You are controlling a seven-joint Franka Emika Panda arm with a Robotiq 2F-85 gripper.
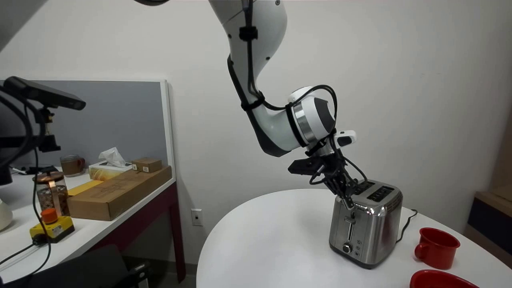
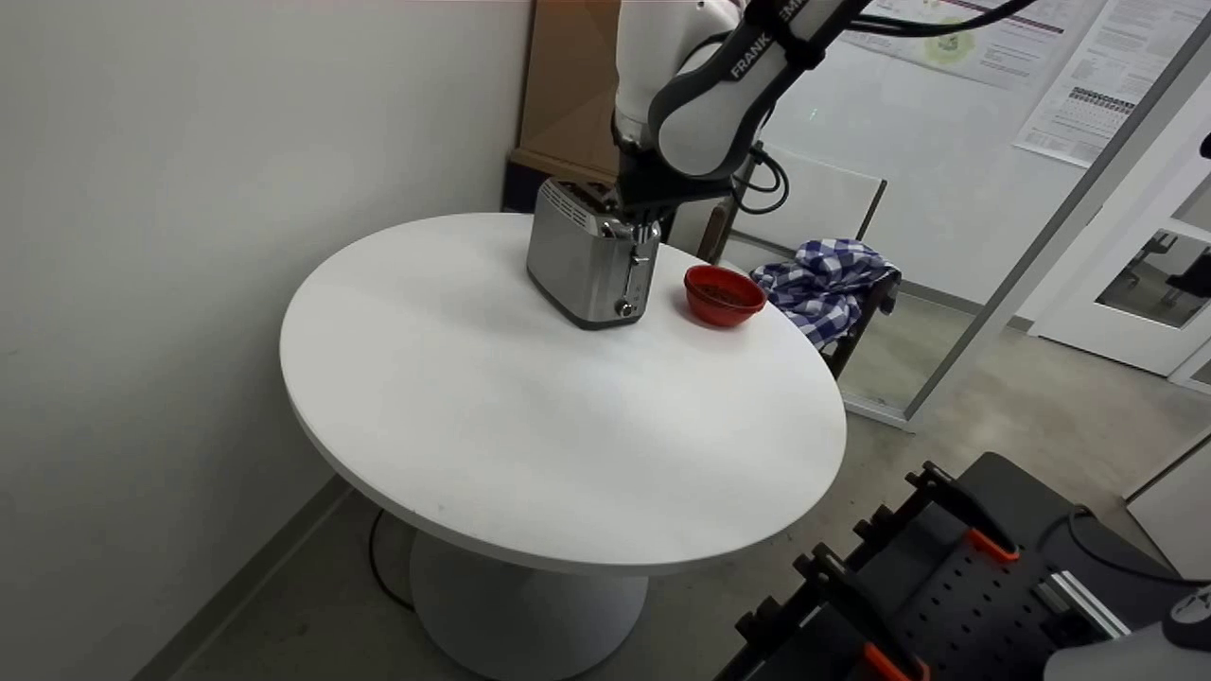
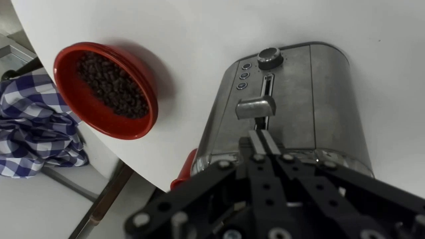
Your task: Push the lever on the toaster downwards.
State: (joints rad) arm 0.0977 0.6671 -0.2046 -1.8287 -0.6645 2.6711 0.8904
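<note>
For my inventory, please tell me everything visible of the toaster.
The upright toaster looks like silvery metal, with two top slots. Its front carries a raised lever, a round knob and three buttons. It stands on the white table, a dark cord behind. The shut gripper is just above the lever; contact with the toaster is unclear.

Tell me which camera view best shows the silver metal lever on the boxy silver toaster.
The wrist view: the silver metal lever on the boxy silver toaster appears large there, with nothing covering its handle. Both exterior views show it too, but small, just below the black gripper.
</note>
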